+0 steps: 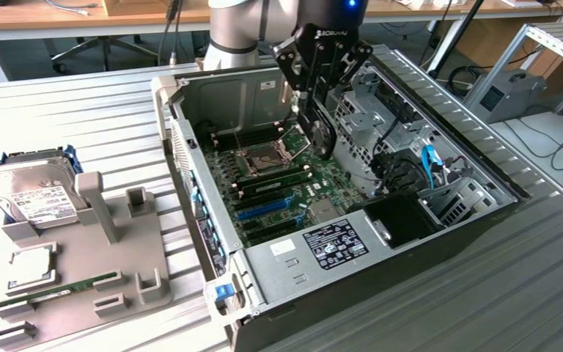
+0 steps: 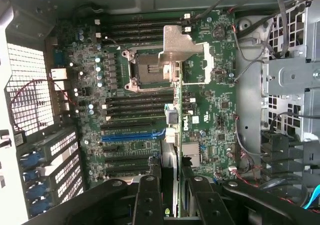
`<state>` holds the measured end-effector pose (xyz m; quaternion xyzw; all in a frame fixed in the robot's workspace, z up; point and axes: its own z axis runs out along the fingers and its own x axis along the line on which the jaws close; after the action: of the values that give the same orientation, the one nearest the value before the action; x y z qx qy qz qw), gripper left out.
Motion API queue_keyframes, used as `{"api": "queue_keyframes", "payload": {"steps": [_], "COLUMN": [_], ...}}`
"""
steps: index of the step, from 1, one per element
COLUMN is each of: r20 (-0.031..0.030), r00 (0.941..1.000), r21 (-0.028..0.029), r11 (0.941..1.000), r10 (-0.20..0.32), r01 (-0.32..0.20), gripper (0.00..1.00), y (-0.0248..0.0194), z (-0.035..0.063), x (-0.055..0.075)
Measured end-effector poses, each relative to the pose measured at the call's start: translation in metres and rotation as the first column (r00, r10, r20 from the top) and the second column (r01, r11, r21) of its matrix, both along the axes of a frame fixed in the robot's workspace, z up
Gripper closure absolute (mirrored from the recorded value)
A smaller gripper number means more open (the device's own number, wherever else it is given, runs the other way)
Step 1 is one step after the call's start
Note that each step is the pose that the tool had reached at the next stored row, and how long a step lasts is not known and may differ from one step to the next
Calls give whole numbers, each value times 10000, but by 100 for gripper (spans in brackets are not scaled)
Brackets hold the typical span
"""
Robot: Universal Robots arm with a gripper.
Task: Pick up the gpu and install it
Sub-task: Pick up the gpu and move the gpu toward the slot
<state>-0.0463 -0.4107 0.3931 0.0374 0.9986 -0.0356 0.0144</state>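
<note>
My pincer (image 1: 313, 106) is clenched on the gpu (image 1: 321, 136). I hold the card upright by its top edge, inside the open computer case (image 1: 179, 95). In the exterior view its round black fan faces that view's left, and its lower edge hangs close over the motherboard (image 1: 301, 187). I cannot tell whether the edge touches the board.

From my wrist I see the gpu (image 2: 178, 135) edge-on, a thin green line running out from between my two black fingers (image 2: 147, 200). Its silver bracket (image 2: 182, 45) is at the far end, lying across my view of the processor socket (image 2: 147, 70).

In the exterior view the socket (image 1: 262, 158) sits just to the left of the card. The metal drive cage (image 1: 380, 117) stands close on the other side, with loose grey wires (image 2: 245, 70) hanging along it. A blue cable (image 1: 428, 165) curls further along that side. The long blue slot (image 2: 132, 136) lies to one side of the card's line, among black slots. The power supply (image 1: 330, 246) closes off the near end of the case.

Outside the case, at the exterior view's left, a grey holder (image 1: 125, 293) carries a hard drive (image 1: 32, 194) and a memory stick (image 1: 61, 288), well apart from me.
</note>
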Motion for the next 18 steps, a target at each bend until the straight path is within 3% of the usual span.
{"api": "queue_keyframes", "payload": {"steps": [18], "r20": [0], "r00": [10000], "r21": [-167], "r11": [9999], "r10": [0], "r01": [0], "gripper": [74], "y": [56], "z": [-40], "x": [97]}}
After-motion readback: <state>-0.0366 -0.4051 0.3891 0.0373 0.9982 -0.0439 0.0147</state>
